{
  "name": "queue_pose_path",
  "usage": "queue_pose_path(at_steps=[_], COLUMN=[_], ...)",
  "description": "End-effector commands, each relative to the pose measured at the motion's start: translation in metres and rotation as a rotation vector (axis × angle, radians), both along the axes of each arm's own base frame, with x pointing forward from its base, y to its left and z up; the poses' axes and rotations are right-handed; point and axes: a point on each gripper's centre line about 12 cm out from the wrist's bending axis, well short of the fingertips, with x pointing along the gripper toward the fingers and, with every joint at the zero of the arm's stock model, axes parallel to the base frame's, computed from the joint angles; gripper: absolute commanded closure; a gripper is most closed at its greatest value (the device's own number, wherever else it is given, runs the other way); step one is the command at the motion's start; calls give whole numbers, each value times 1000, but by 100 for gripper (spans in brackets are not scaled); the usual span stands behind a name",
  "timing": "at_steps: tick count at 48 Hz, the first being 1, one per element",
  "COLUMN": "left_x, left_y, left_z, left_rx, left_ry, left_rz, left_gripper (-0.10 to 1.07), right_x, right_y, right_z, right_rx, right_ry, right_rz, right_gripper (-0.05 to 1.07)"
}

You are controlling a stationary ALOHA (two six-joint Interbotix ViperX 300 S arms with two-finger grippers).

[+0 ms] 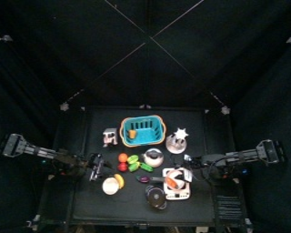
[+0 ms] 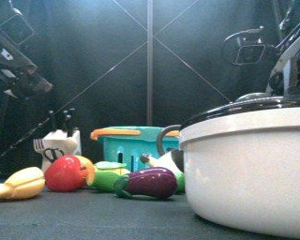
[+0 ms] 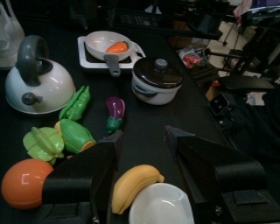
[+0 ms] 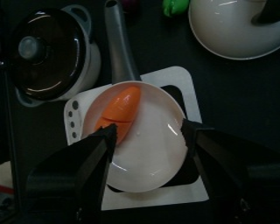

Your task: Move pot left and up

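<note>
The pot (image 1: 156,197) is round with a dark lid and stands near the table's front edge. It fills the right of the front view (image 2: 247,159) with a white body under a black lid. The left wrist view shows the pot (image 3: 160,80) past the vegetables, and the right wrist view shows it (image 4: 43,57) beside the white tray. My right gripper (image 4: 149,140) is open above that tray (image 4: 184,87), which holds a pan with orange food, and is apart from the pot. In the top view the right gripper (image 1: 191,164) is right of the table's middle. My left gripper (image 3: 140,171) is open over a banana (image 3: 136,185).
A blue basket (image 1: 142,129) and a rack of hanging utensils stand at the back. A white kettle (image 3: 38,83), a purple eggplant (image 3: 115,108), green vegetables (image 3: 55,138) and a tomato (image 3: 28,179) crowd the table's middle and left. A white bowl (image 3: 166,206) lies under the left gripper.
</note>
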Motion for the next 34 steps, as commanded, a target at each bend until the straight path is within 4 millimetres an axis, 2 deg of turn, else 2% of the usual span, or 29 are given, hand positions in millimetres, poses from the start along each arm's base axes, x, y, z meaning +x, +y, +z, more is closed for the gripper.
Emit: queue_pose_path(at_steps=[1, 34], left_x=[3, 2], left_y=[0, 0], left_z=[5, 3], left_rx=[-12, -14], left_ry=[-16, -11], left_rz=[5, 6], left_gripper=[15, 15], right_x=[5, 18], right_y=[0, 0], right_z=[10, 33], right_rx=[0, -21], right_ry=[-40, -107], right_rz=[1, 14], right_gripper=[9, 9])
